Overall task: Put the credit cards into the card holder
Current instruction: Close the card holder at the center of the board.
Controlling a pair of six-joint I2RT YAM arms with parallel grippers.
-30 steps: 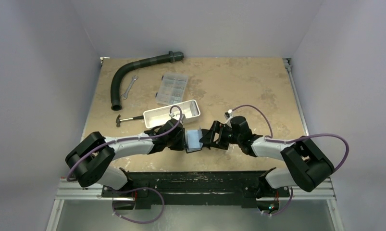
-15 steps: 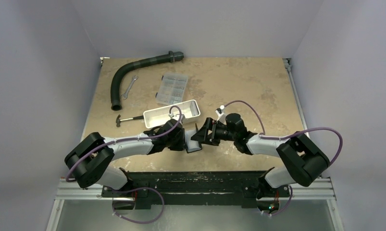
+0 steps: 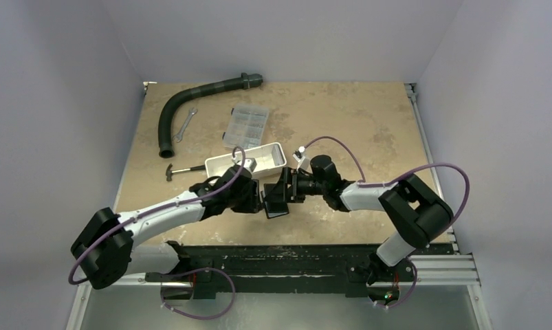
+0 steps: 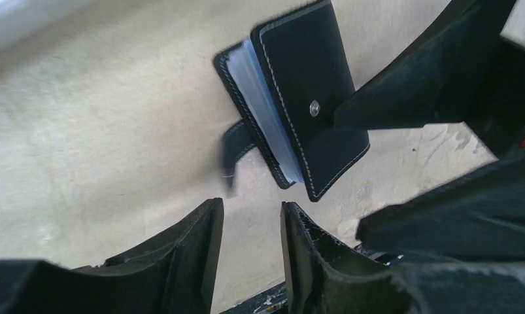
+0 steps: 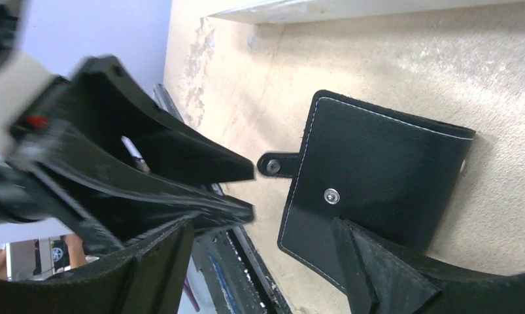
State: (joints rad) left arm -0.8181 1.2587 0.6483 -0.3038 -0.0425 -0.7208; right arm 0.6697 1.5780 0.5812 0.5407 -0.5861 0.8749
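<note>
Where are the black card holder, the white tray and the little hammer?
card holder (image 5: 377, 170): right wrist view, middle of its black cover.
white tray (image 3: 267, 158): top view, bare inside.
hammer (image 3: 170, 172): top view, its head.

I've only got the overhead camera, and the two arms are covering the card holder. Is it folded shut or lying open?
Observer: Folded. The left wrist view shows the card holder with its black cover lying over pale inner sleeves.
Operator: Is the strap snapped?
Observer: No, the strap tab sticks out loose, away from the stud on the cover.
Operator: Is the right gripper clamped on it?
Observer: No. The right gripper has its jaws wide apart, with only one finger lying on the cover near the stud.
</note>
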